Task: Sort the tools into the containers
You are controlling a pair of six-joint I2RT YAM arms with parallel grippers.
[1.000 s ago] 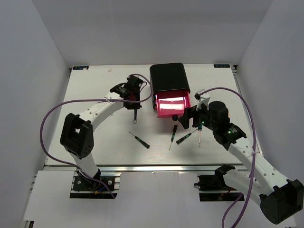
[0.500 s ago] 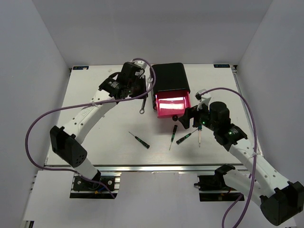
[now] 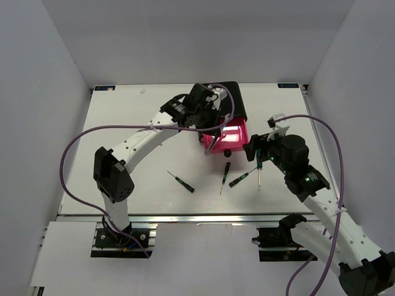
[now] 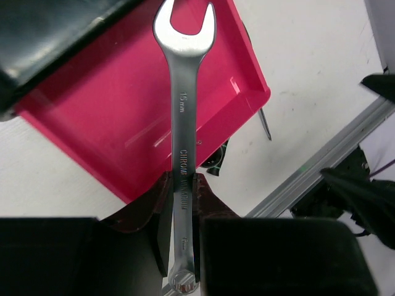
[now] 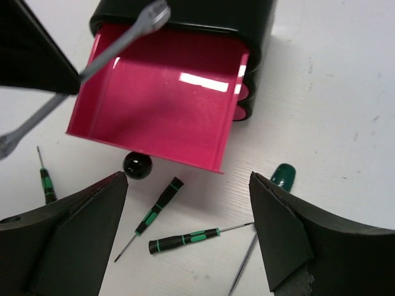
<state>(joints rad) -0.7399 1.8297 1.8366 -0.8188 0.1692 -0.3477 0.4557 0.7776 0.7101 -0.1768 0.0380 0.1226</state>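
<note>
The silver wrench [image 4: 183, 117] hangs in my left gripper [image 4: 183, 185], which is shut on its shank, open end over the pulled-out pink drawer [image 4: 92, 105]. From above, the left gripper [image 3: 207, 120] is at the drawer's [image 3: 233, 140] left edge, in front of the black box [image 3: 231, 98]. In the right wrist view the wrench [image 5: 92, 68] crosses the empty drawer's [image 5: 160, 111] left corner. My right gripper [image 5: 188, 179] stands open, holding nothing, above two thin screwdrivers [image 5: 157, 206] [image 5: 185, 237]. A third [image 5: 44, 182] lies left; the green-handled one [image 5: 284, 176] lies right.
The drawer's black knob [image 5: 137, 165] points at the screwdrivers. Two shut pink drawers [image 5: 244, 98] show below the open one. Another thin screwdriver [image 3: 182, 182] lies alone left of centre. The right gripper [image 3: 256, 151] sits just right of the drawer front. White walls enclose the table [image 3: 123, 123].
My left arm has swung right, carrying the wrench from the table's left-middle to over the open drawer. My right gripper has backed a little to the right, away from the knob.
</note>
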